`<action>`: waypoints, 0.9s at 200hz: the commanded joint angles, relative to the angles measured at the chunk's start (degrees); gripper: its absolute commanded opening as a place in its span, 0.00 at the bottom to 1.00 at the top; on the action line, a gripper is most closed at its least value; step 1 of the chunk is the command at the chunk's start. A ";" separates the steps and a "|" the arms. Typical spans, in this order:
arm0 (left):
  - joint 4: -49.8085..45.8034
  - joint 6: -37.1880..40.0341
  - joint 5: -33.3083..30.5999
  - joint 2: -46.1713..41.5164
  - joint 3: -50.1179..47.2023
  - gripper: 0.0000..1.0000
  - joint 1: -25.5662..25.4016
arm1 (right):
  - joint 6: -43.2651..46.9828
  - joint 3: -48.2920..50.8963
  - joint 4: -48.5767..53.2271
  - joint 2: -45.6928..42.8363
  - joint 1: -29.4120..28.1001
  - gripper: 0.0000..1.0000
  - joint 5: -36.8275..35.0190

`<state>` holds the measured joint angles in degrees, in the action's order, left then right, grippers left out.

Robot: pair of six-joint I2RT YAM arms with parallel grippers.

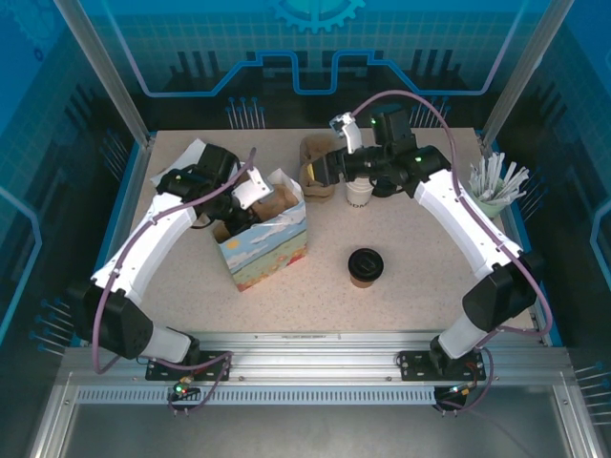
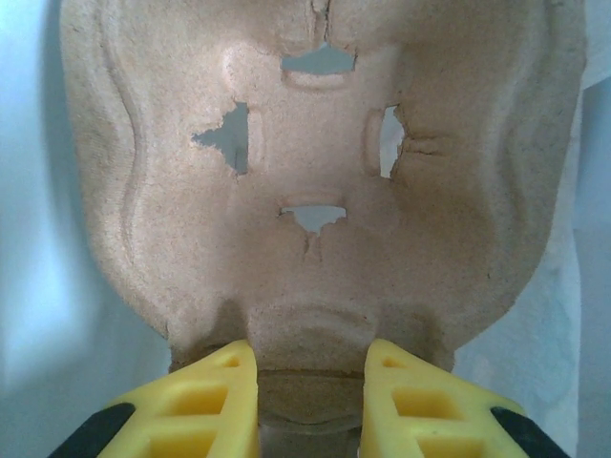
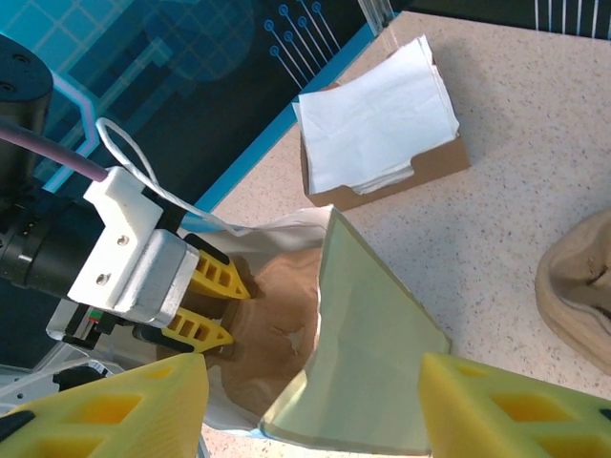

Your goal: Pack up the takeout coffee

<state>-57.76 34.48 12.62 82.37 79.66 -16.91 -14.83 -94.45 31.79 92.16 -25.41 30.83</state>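
The takeout coffee (image 1: pixel 365 266), a brown paper cup with a black lid, stands alone on the table right of the illustrated paper bag (image 1: pixel 270 244). My left gripper (image 1: pixel 260 202) reaches into the bag's open mouth, shut on the narrow middle of a brown pulp cup carrier (image 2: pixel 315 191). The right wrist view shows that left gripper (image 3: pixel 239 315) holding the carrier (image 3: pixel 282 324) inside the bag (image 3: pixel 372 353). My right gripper (image 3: pixel 310 420) hovers open above the bag's right rim with nothing between its fingers; in the top view it (image 1: pixel 313 176) sits just behind the bag.
A stack of pulp carriers (image 1: pixel 315 157) and a white cup (image 1: pixel 359 192) stand at the back middle. A box of white napkins (image 3: pixel 382 124) lies at the back left. A cup of stir sticks (image 1: pixel 495 187) stands at the right edge.
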 commanded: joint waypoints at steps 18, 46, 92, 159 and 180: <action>-0.28 -2.04 -2.15 1.42 0.19 0.24 -1.93 | -0.55 2.80 -1.09 -2.06 1.43 0.62 0.35; -1.09 -2.31 -3.33 2.44 0.96 0.24 -2.60 | -0.46 3.84 -1.16 -2.22 1.69 0.61 0.37; -2.59 -2.63 -5.47 1.64 2.14 0.24 -3.08 | -0.11 4.73 -1.29 -2.27 1.99 0.62 -0.06; -5.99 -4.80 -9.24 1.28 4.92 0.24 -4.89 | 0.15 4.89 -0.95 -1.85 1.94 0.62 -0.16; -7.00 -5.30 -10.47 1.47 5.57 0.25 -5.93 | 0.16 4.89 -0.87 -1.66 1.94 0.62 -0.28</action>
<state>-61.21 31.14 4.47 84.29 82.91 -21.71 -15.03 -90.17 31.42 91.50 -23.94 30.41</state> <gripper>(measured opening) 0.246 0.614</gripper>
